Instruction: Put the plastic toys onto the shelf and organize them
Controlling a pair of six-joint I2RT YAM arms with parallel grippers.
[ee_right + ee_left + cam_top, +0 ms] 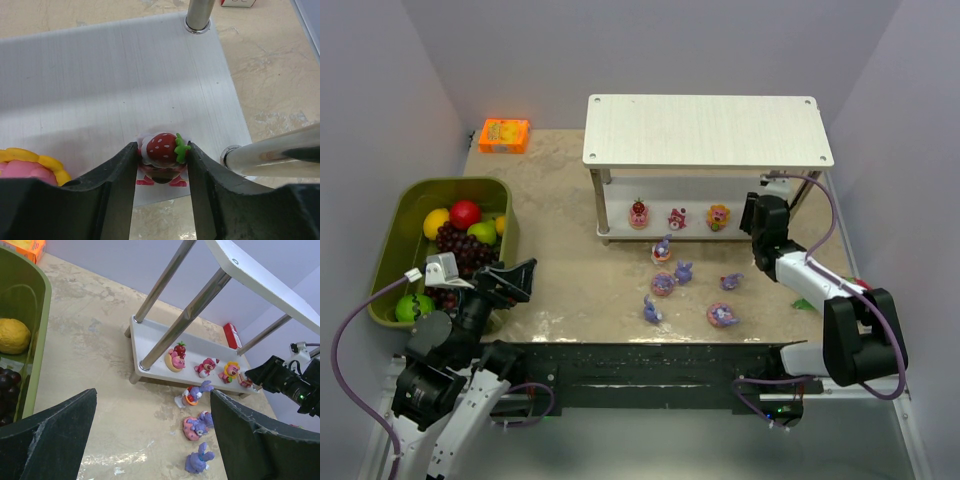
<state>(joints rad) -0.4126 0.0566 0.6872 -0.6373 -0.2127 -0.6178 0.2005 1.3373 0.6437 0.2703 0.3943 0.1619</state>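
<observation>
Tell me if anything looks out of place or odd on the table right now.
Nothing spilled or broken. Six purple bunnies are scattered, not lined up, on the table in front of the shelf. The strawberry toy between the fingers of the right gripper sits at the lower board's front corner, near the edge.

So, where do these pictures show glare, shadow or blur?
Top view: even light, all sharp; the table glints along its near edge. Left wrist view: the fingers are dark; the shelf legs carry bright streaks. Right wrist view: the strawberry toy is sharp; a soft shadow band crosses the board.
</observation>
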